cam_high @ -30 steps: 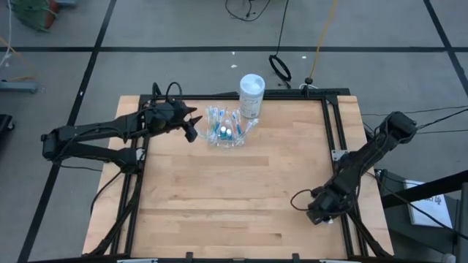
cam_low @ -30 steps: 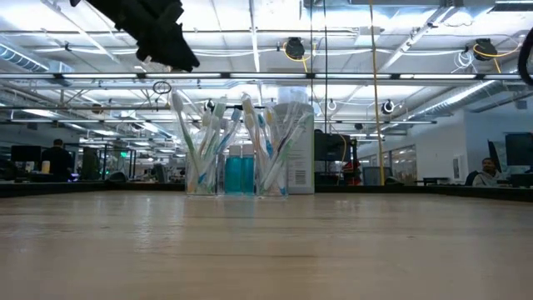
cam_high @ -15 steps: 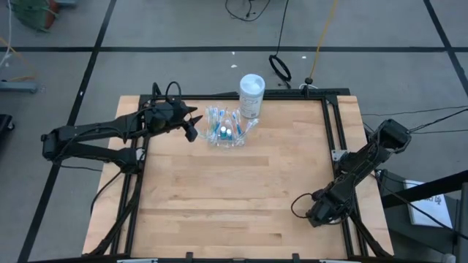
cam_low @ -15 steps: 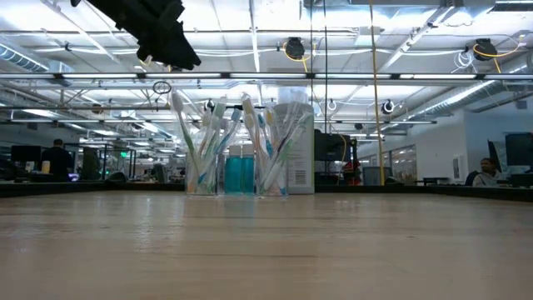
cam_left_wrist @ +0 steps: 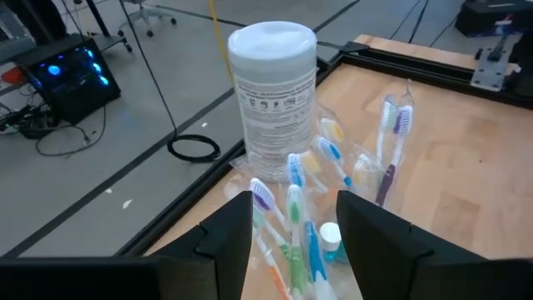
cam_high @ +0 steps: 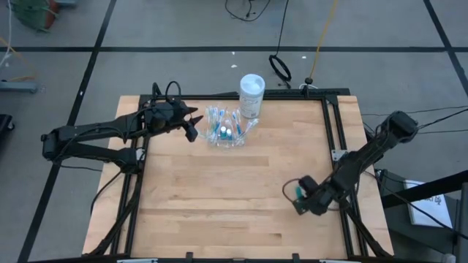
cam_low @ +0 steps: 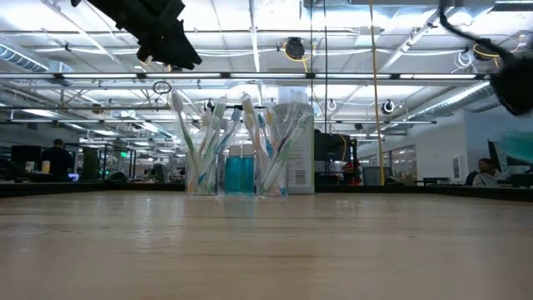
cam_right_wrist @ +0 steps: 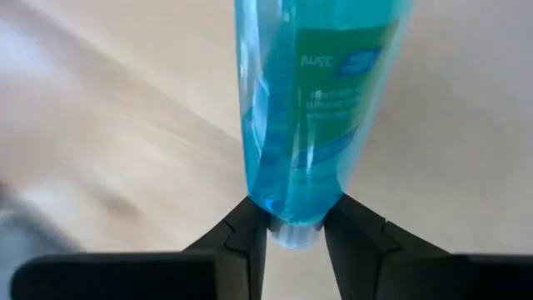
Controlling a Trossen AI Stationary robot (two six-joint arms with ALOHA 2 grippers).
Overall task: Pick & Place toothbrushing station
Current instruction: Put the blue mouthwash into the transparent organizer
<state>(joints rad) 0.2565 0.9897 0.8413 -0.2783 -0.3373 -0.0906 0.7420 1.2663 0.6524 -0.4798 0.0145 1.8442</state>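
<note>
The clear plastic cup (cam_high: 225, 130) stands on its base near the table's far edge, holding several pastel toothbrushes (cam_left_wrist: 293, 208) and blue toothpaste tubes (cam_low: 239, 175). My left gripper (cam_high: 191, 133) is open and empty, hovering just left of the cup and above it (cam_low: 162, 37). In the left wrist view its fingers stand on either side of the brushes without touching them (cam_left_wrist: 293, 242). My right gripper (cam_high: 300, 196) is near the table's right front and is shut on a blue toothpaste tube (cam_right_wrist: 312, 100). My right gripper pinches the tube between its two fingers at the white cap end (cam_right_wrist: 293, 223). The tube's blue body sticks out sideways from the fingertips, across the fingers. The tube shows a green and blue label and looks lifted clear of the table.
A taller white cylindrical container (cam_high: 251, 93) stands right behind the cup at the far edge. The black frame rails (cam_high: 338, 139) run along the table's right and left sides. Bare wood (cam_high: 234, 197) lies between the cup and the right gripper.
My right gripper has swung from the right frame rail toward the table's left, over the wood, and has come partly into the low view at its right side. The tube it holds now shows from above. My left gripper has kept still.
</note>
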